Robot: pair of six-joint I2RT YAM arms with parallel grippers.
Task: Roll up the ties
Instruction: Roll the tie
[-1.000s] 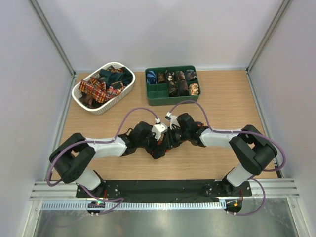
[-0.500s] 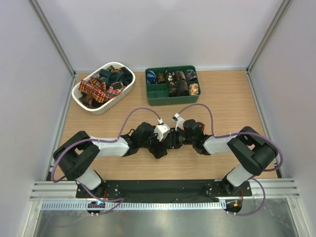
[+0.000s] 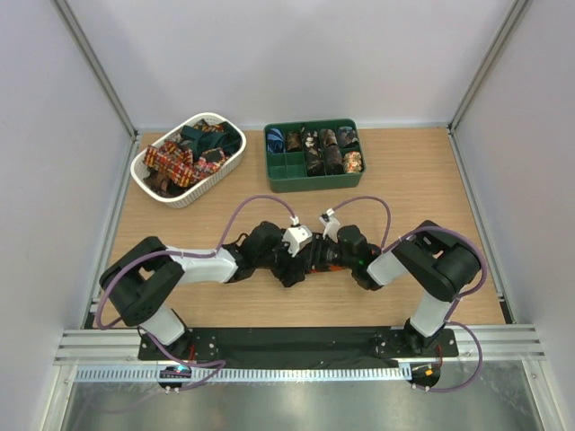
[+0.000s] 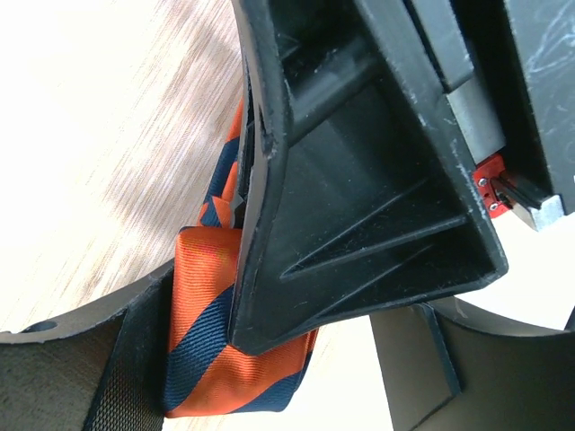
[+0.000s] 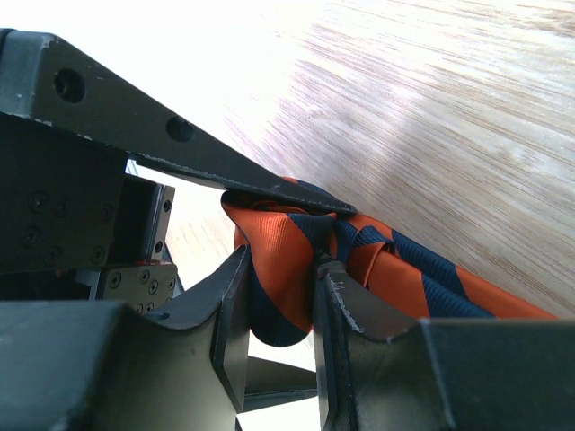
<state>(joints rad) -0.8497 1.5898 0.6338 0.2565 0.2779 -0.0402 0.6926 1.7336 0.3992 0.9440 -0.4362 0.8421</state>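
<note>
1. Our right gripper (image 5: 280, 296) pinches a fold of the partly rolled orange-and-navy diagonally striped fabric necktie (image 5: 413, 269).
2. Our left gripper (image 4: 296, 287) stands open around that roll, with one finger (image 4: 135, 359) against the cloth.
3. The tie lies mid-table on the pale wooden tabletop (image 5: 431, 108), between both wrists.
4. We judge two risks. The crowded jaws could clamp each other instead of fabric, and the slick roll could spring loose if either grip slips.
</note>
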